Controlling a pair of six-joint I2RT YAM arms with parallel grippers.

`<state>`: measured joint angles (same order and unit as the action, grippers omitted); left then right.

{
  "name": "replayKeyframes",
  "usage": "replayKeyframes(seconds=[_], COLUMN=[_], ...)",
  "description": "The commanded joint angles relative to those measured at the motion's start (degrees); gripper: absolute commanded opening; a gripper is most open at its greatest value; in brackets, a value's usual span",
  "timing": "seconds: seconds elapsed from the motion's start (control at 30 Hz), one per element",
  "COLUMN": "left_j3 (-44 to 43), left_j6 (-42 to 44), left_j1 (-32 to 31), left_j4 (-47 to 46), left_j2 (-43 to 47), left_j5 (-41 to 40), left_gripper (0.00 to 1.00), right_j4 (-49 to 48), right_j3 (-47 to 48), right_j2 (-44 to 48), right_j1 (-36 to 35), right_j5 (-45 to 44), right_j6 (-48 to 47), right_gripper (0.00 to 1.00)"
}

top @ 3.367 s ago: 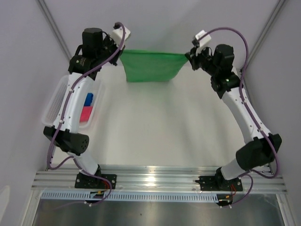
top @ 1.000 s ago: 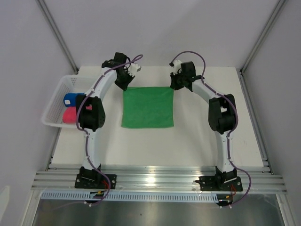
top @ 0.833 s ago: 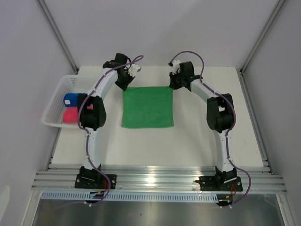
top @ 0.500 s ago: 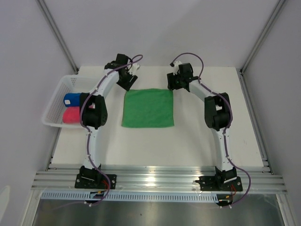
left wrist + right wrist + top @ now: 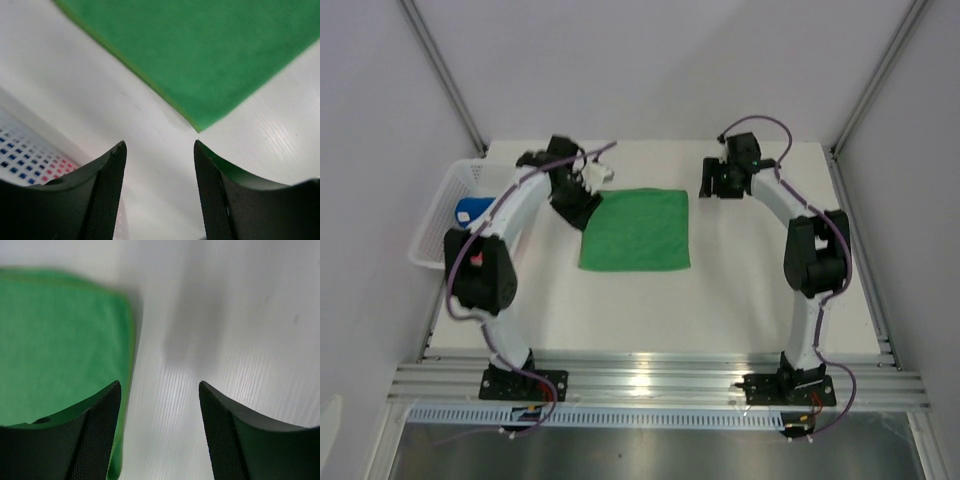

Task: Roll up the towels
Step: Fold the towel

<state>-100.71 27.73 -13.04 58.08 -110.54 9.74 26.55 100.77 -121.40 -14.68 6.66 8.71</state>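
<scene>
The green towel (image 5: 635, 229) lies spread flat and roughly square in the middle of the white table (image 5: 750, 290), slightly toward the top of the overhead view. In the left wrist view one of its corners (image 5: 197, 129) points down toward the gap between the fingers. In the right wrist view the towel (image 5: 55, 340) fills the left side, its edge running down toward the left finger.

The left gripper (image 5: 582, 212) sits at the towel's upper-left corner. Its jaws stand apart (image 5: 160, 145) with only bare table between them. The right gripper (image 5: 710, 188) sits just off the upper-right corner, jaws likewise parted (image 5: 160, 385) over bare table and holding nothing.

At the left edge of the overhead view, the white mesh basket (image 5: 428, 222) holds a rolled blue towel (image 5: 473, 210). Blue and pinkish-red show through its mesh (image 5: 22, 160) in the lower left of the left wrist view.
</scene>
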Motion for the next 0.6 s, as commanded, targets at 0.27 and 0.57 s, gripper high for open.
replayKeyframes(seconds=[0.27,0.57], left_j3=[39.25,44.02], left_j6=[27.97,36.08], left_j1=[-9.9,-12.19], left_j4=[-15.88,-25.39], left_j2=[22.91,17.74], left_j5=[-2.26,-4.81], left_gripper=[0.63,0.67], right_j4=[2.2,-2.73], right_j3=[-28.68,-33.62], right_j2=[16.99,15.67], right_j1=[-5.09,-7.73], right_j5=[13.56,13.74], right_j6=[9.83,13.97], right_gripper=[0.65,0.65])
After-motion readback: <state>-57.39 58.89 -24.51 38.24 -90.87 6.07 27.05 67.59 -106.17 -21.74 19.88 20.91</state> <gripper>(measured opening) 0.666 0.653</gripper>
